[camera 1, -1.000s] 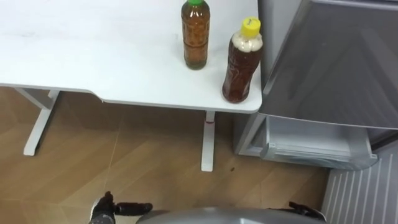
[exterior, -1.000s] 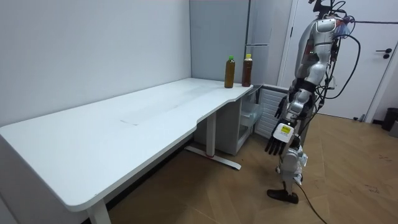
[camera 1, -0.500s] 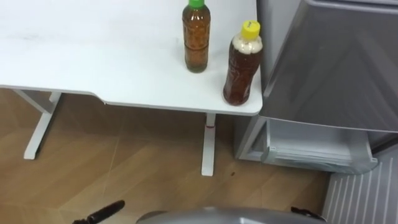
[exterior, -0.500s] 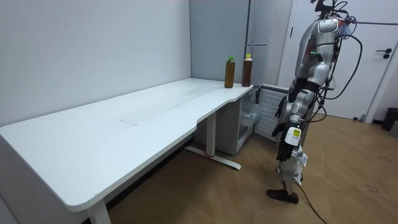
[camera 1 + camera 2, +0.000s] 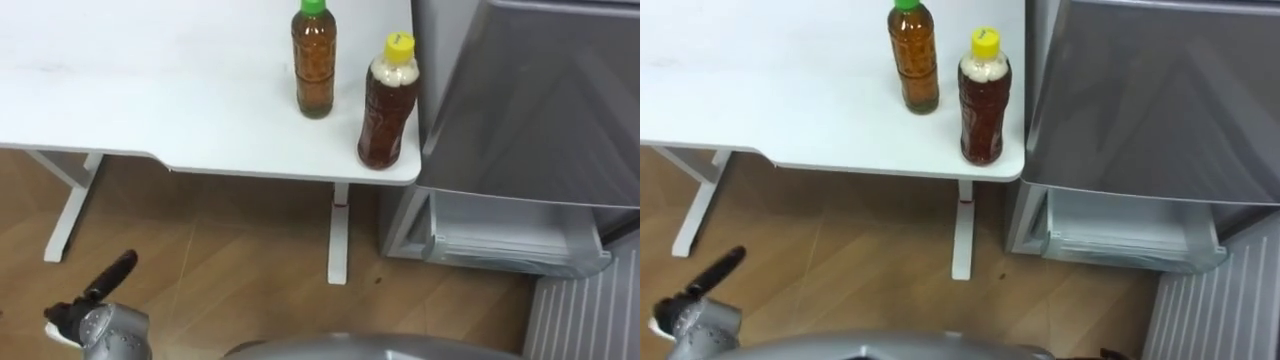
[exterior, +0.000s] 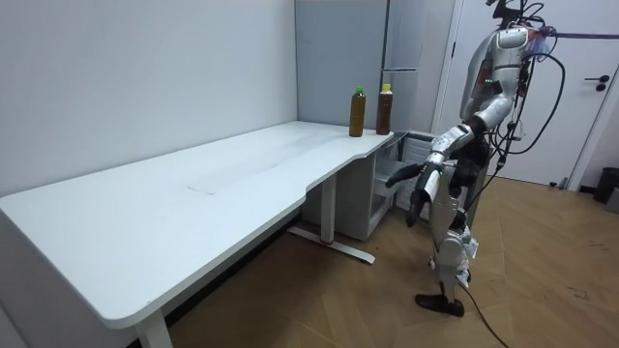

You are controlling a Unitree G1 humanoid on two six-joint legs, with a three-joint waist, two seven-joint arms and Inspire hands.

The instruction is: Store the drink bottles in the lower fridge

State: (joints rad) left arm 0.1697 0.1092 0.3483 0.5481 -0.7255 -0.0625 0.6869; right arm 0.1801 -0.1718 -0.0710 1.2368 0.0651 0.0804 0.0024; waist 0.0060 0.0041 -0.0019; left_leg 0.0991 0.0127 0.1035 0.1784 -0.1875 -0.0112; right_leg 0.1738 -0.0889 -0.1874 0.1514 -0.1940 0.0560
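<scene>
Left hand: the left hand [image 5: 82,312] sits low at the left, out over the wood floor [image 5: 230,270] and well short of the counter. Its fingers [image 5: 113,272] look straight and loose, with nothing in them.
Counter: the white counter [image 5: 150,80] carries both drinks near its right-hand corner, right by the fridge.
Green-cap bottle: the green-cap bottle [image 5: 314,62] is upright and a bit back from the front edge. It's amber inside, tea by the look of it.
Yellow-cap bottle: the yellow-cap bottle [image 5: 387,105] is upright too. It's just beside the green one but not touching, and closer to the corner.
Upper fridge door: the grey upper fridge door [image 5: 530,100] looks shut.
Lower fridge: the lower fridge [image 5: 505,235] is down below the counter's level, and its front looks pulled open. I can't spot a bottle in it, though I don't get a full look inside.
Robot: in the room view it stands on the floor at the counter's fridge end with its left arm lifted out in front.
Done so far: pretty much nothing, I'd say, apart from the lower fridge being open and ready.
Left to do: everything, really. Each bottle has to be picked up, brought down into the lower fridge and set there. My guess is the yellow-cap one is the easier first reach.
</scene>
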